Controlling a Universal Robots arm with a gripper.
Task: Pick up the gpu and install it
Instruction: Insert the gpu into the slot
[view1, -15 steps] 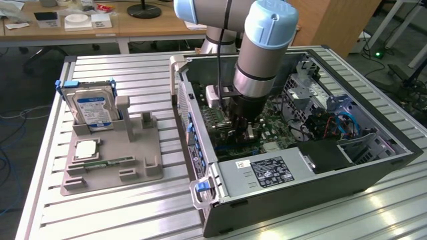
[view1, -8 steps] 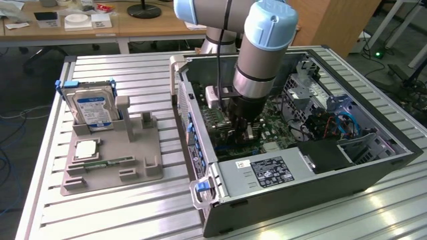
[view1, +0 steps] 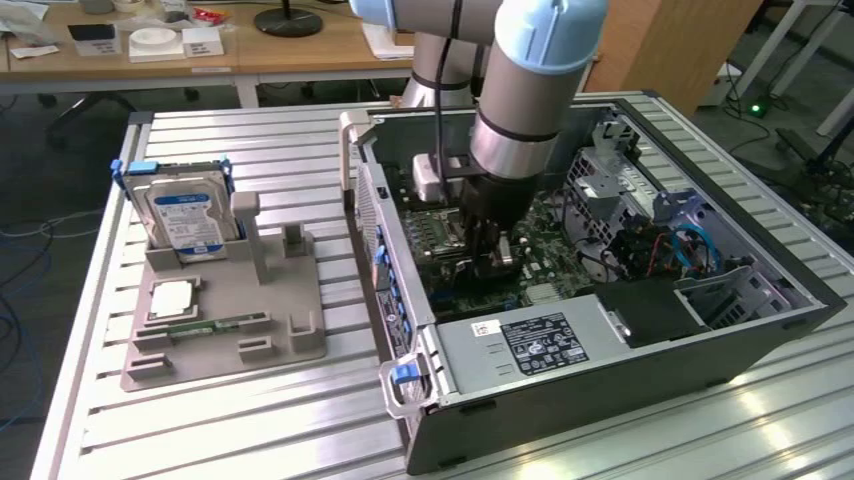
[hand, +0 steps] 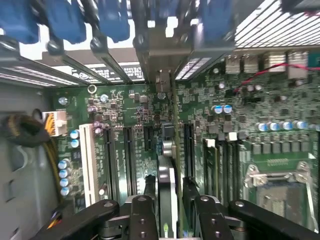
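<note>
The gpu (hand: 167, 165) shows edge-on, standing upright on the green motherboard (hand: 280, 150) in line with a long expansion slot. Its metal end reaches toward the slotted rear wall of the case. My gripper (hand: 168, 184) is low inside the open computer case (view1: 747, 330). One black finger (hand: 150, 187) stands close on each side of the card, with a thin dark gap at each, so the jaws are slightly open. In the exterior view the gripper (view1: 491, 262) hangs straight down over the board and hides most of the card.
A grey holder tray (view1: 227, 330) at the exterior view's left carries a silver hard drive (view1: 187, 215), a processor chip (view1: 174, 298) and a memory stick (view1: 220, 325). The power supply (view1: 534, 345) and drive cage with cables (view1: 667, 240) crowd the case interior.
</note>
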